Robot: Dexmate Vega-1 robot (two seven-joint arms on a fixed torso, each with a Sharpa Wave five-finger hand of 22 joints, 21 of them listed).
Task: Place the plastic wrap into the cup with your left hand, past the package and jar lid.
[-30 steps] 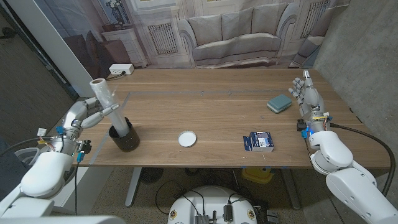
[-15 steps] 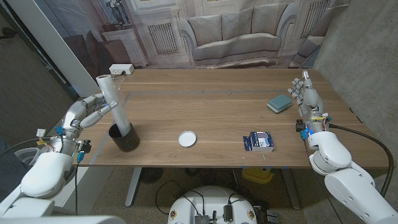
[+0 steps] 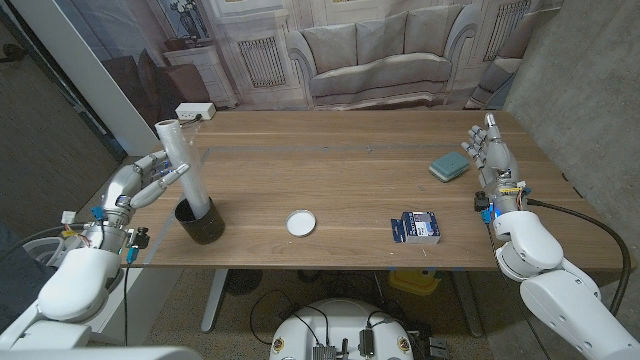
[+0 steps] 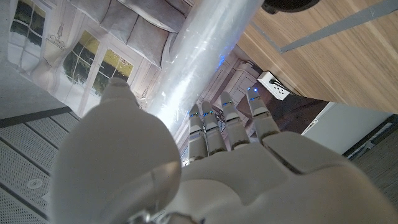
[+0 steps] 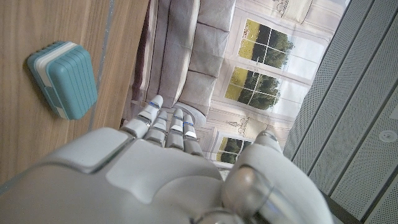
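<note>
- Your left hand (image 3: pixel 150 178) sits at the table's (image 3: pixel 340 170) left edge, fingers apart and released; in the head view they lie just beside the plastic wrap (image 3: pixel 185 175), and you cannot tell whether any fingertip touches it.
- In the left wrist view, the left hand's fingers (image 4: pixel 214 124) reach straight out alongside the roll, not curled around it.
- The plastic wrap stands in the cup (image 3: pixel 200 221), its lower end inside, the roll tilted slightly with its top toward the table's left edge.
- The cup is black and stands near the table's front-left corner.
- The jar lid (image 3: pixel 300 222), white and round, lies near the front edge, left of centre, well apart from the cup.
- The package (image 3: pixel 416 227), blue and white, lies near the front edge, right of centre.
- A teal case (image 3: pixel 449 166) lies near the table's right edge, just beside your right hand.
- Your right hand (image 3: pixel 492 152) waits at the right edge, fingers extended and slightly apart, holding nothing.
- A white power strip (image 3: pixel 194 112) rests at the table's far-left corner.
</note>
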